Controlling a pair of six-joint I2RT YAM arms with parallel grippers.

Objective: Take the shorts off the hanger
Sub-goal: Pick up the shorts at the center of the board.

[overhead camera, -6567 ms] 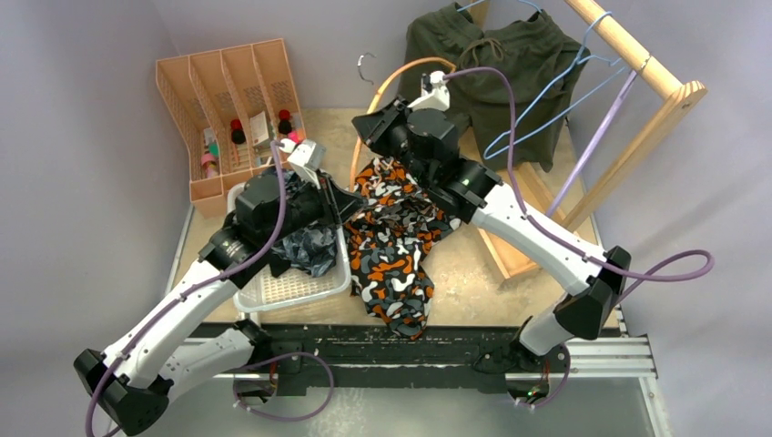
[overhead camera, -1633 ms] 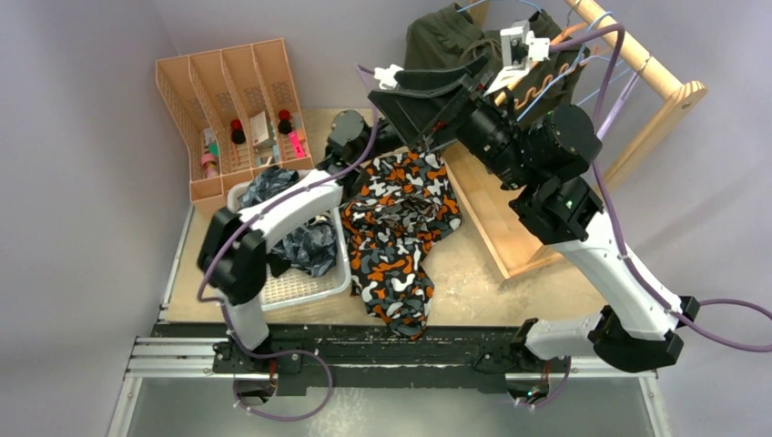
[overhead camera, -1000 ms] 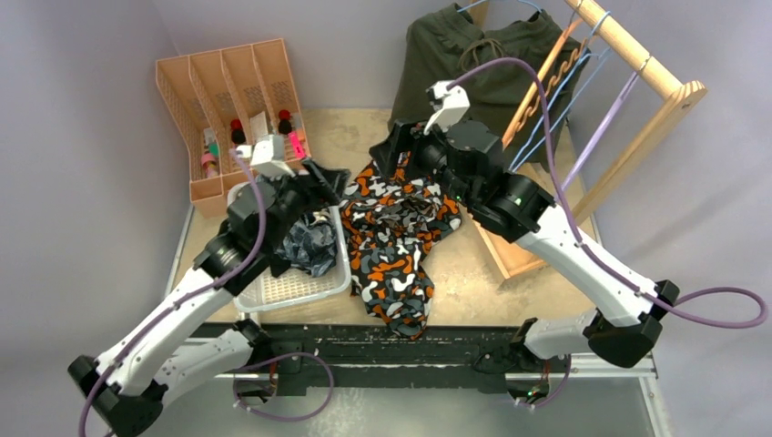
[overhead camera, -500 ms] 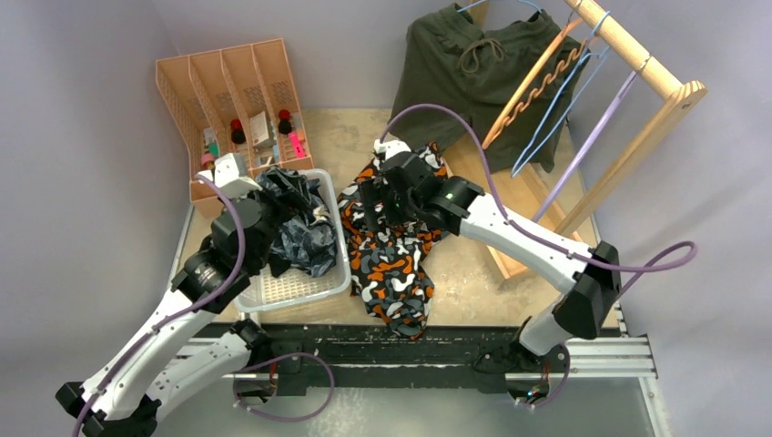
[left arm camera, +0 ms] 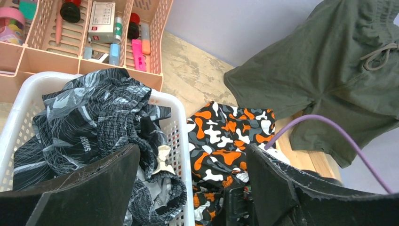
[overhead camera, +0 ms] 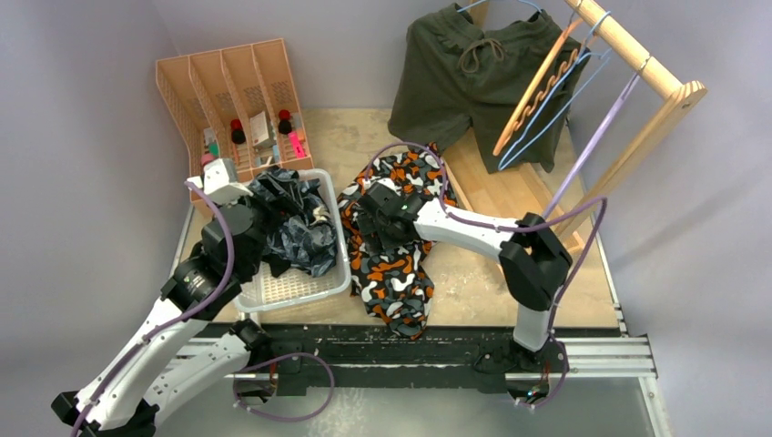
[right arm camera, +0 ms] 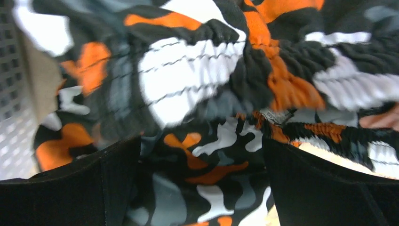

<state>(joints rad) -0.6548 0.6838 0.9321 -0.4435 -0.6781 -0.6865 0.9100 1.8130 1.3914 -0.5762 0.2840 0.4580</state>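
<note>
Over the orange camouflage shorts, the right gripper holds its jaws wide, perhaps touching cloth; the left gripper, jaws apart, hovers above the white basket.

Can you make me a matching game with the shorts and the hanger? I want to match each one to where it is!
Things:
1. olive green shorts
2. orange camouflage shorts
3. dark camouflage shorts
4. wavy orange hanger

Places:
A. piled in the white basket
B. on the wooden rail with no clothes on it
C. hung up at the back
D. lying on the table

Pairs: 1-C, 2-D, 3-A, 4-B
</note>
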